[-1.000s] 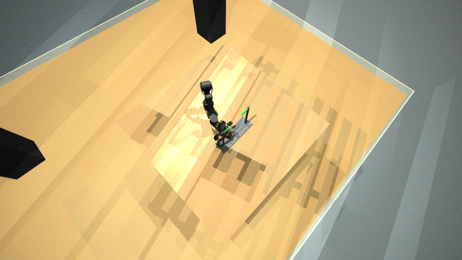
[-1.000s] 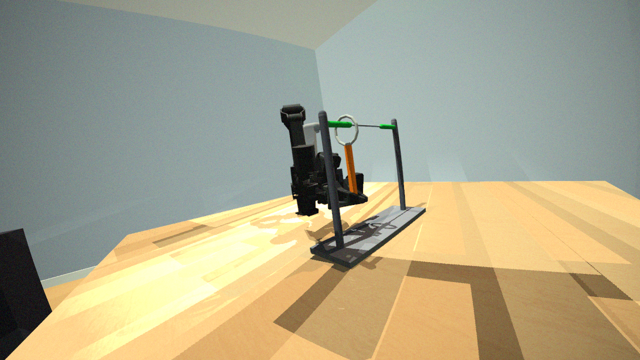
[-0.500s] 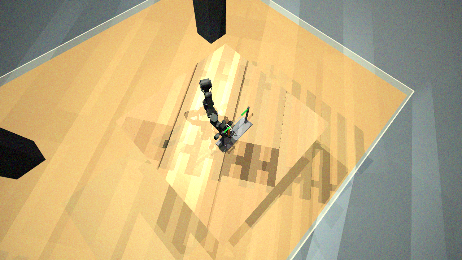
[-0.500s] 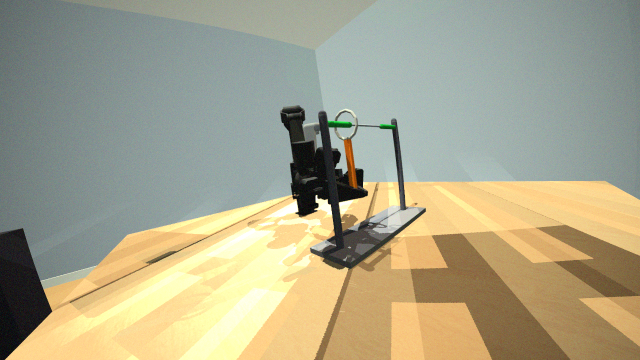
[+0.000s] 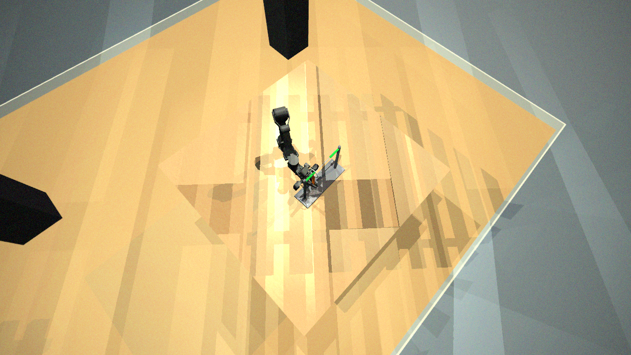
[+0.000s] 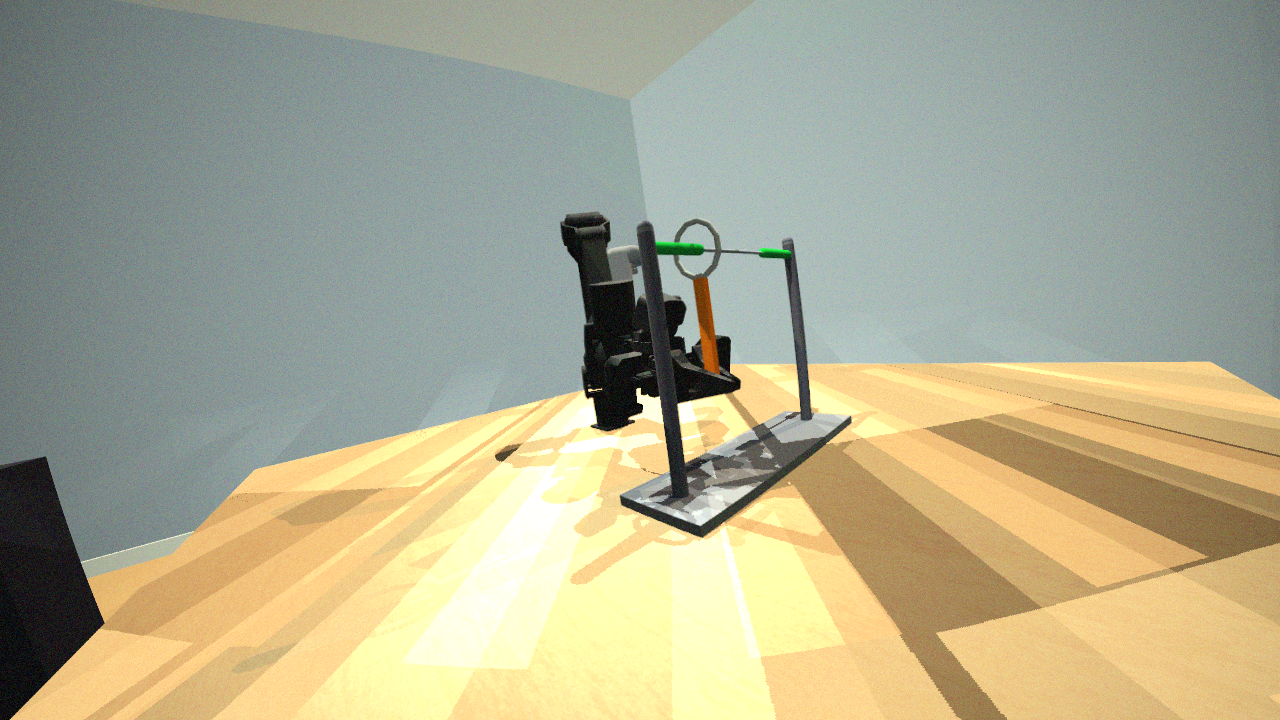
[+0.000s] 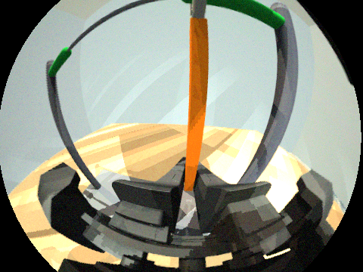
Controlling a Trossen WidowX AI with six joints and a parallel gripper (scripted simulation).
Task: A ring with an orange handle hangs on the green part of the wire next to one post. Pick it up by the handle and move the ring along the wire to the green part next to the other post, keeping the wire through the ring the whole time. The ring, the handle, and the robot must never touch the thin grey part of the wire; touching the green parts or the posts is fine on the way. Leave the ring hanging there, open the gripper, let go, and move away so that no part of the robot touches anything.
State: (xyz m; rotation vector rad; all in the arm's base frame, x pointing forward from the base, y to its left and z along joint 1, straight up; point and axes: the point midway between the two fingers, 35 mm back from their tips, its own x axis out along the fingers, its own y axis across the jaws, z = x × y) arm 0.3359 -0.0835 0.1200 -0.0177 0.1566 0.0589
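Observation:
My gripper [image 5: 315,183] [image 6: 717,379] [image 7: 188,160] is shut on the lower end of the orange handle [image 6: 705,313] [image 7: 198,75], which stands nearly upright. The pale ring [image 6: 696,221] [image 7: 198,9] on top of it encircles the wire at the inner end of the near green part [image 5: 310,176] [image 6: 671,247] [image 7: 265,14]. In the exterior view the wire passes near the ring's middle, with space above and below. The thin grey wire [image 6: 741,251] runs on to the far green part [image 5: 334,153] [image 6: 775,253] [image 7: 60,61]. The ring's depth clearance is unclear.
The near post [image 6: 665,376] [image 7: 287,75] stands close beside my gripper. The far post [image 5: 336,159] [image 6: 799,340] [image 7: 57,106] stands at the other end of the grey base [image 6: 827,425]. Black blocks [image 5: 289,26] [image 5: 26,211] lie far from the arm.

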